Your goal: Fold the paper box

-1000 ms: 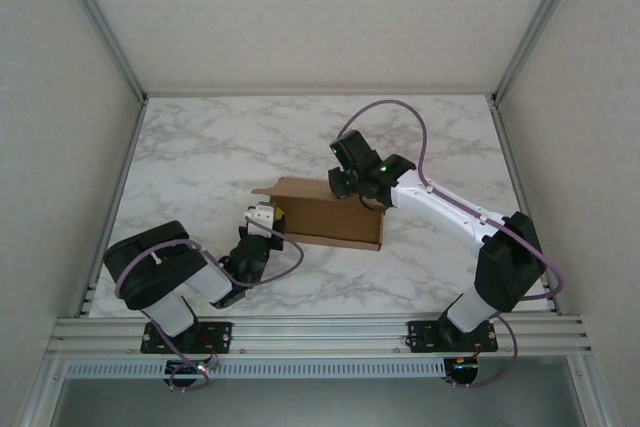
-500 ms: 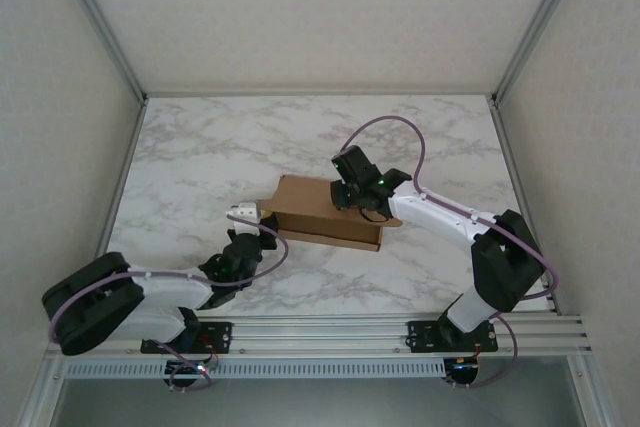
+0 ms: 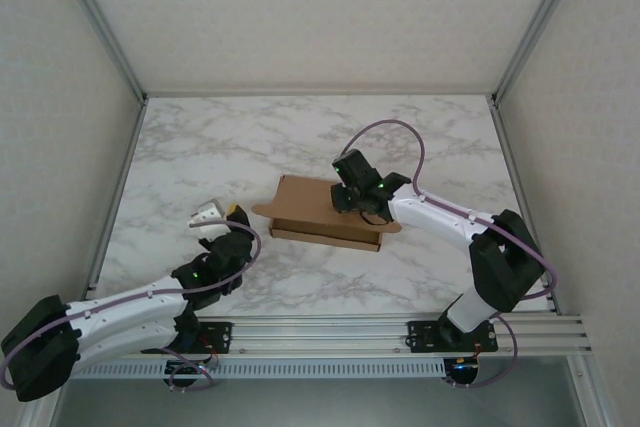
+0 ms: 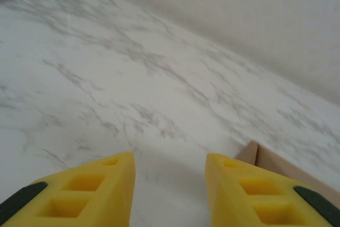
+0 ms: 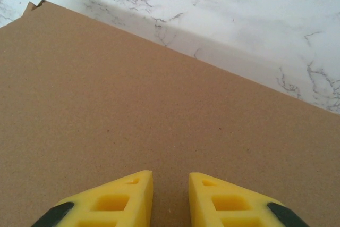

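Well, the paper box (image 3: 310, 205) lies about the middle of the marble table (image 3: 200, 147), a brown cardboard packet with its top panel only partly down and its long front wall facing the arms. It sits slightly askew, the left end a little farther from the near edge than the right. A small tab of cardboard pokes out at each end. The right gripper (image 3: 352, 203) is over the top panel, towards its right half, with the right arm reaching in from the near right corner of the table. From the camera on that wrist, the two yellow fingers (image 5: 114, 203) point down at plain cardboard. They stand a narrow way apart with nothing between them, so that gripper holds nothing. Whether the tips actually press on the panel I cannot tell from these angles. Beyond the box's far edge, in that same view, a strip of shadow runs along the marble. The left gripper (image 3: 212, 217) is off to the left of the box, clear of it, well above the table, at the end of a left arm stretched out long and flat from the near left corner. Its own camera shows yellow fingers (image 4: 90, 195) held well apart, empty, with bare marble between them and one cardboard corner of the box just ahead of the right-hand finger. Pale walls close in the table on three sides, and a metal rail (image 3: 320, 332) carries both arm bases along the near edge.
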Controlling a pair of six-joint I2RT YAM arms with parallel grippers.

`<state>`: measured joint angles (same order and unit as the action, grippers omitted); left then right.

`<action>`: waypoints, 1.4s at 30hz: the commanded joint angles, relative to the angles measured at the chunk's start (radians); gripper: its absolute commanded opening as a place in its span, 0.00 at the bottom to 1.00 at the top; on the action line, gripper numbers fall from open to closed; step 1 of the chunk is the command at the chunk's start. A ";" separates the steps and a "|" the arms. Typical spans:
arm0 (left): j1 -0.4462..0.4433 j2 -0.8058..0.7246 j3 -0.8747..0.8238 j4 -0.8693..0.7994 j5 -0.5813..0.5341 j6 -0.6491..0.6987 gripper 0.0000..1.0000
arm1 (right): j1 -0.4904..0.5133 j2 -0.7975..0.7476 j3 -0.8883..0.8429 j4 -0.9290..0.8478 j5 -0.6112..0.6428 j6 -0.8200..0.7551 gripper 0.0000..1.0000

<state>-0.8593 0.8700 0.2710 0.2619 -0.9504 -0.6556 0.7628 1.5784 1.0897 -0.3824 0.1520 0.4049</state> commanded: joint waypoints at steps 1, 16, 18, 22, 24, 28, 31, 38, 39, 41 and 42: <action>0.019 -0.022 0.080 -0.081 -0.119 0.089 0.40 | 0.010 0.003 -0.031 0.009 -0.016 -0.019 0.25; 0.203 0.162 0.337 0.013 0.452 0.378 0.39 | 0.018 0.149 -0.110 0.047 -0.062 -0.032 0.25; 0.207 0.178 0.345 0.018 0.482 0.372 0.39 | 0.019 0.164 -0.116 0.050 -0.065 -0.034 0.24; 0.224 0.217 0.368 0.007 0.563 0.341 0.40 | 0.017 0.195 -0.113 0.048 -0.087 -0.042 0.25; 0.237 0.239 0.400 -0.030 0.630 0.296 0.40 | 0.016 0.200 -0.111 0.048 -0.096 -0.044 0.25; 0.263 0.316 0.464 -0.092 0.811 0.225 0.39 | 0.011 0.169 -0.119 0.054 -0.098 -0.040 0.25; 0.279 0.399 0.494 -0.113 0.904 0.193 0.33 | 0.006 0.124 -0.123 0.063 -0.112 -0.042 0.24; 0.319 0.540 0.475 -0.064 1.058 0.068 0.11 | -0.011 -0.046 -0.173 0.100 -0.105 -0.010 0.24; 0.319 0.543 0.460 -0.054 1.056 0.049 0.10 | -0.011 -0.071 -0.186 0.111 -0.112 -0.004 0.24; 0.322 0.553 0.418 -0.015 1.081 0.011 0.08 | -0.011 -0.119 -0.205 0.125 -0.118 0.005 0.24; 0.321 0.560 0.402 0.001 1.097 -0.007 0.07 | -0.036 -0.138 -0.208 0.125 -0.118 0.004 0.24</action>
<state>-0.5449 1.4185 0.7105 0.2157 0.0738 -0.5804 0.7540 1.5013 0.8963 -0.2550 0.0483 0.3874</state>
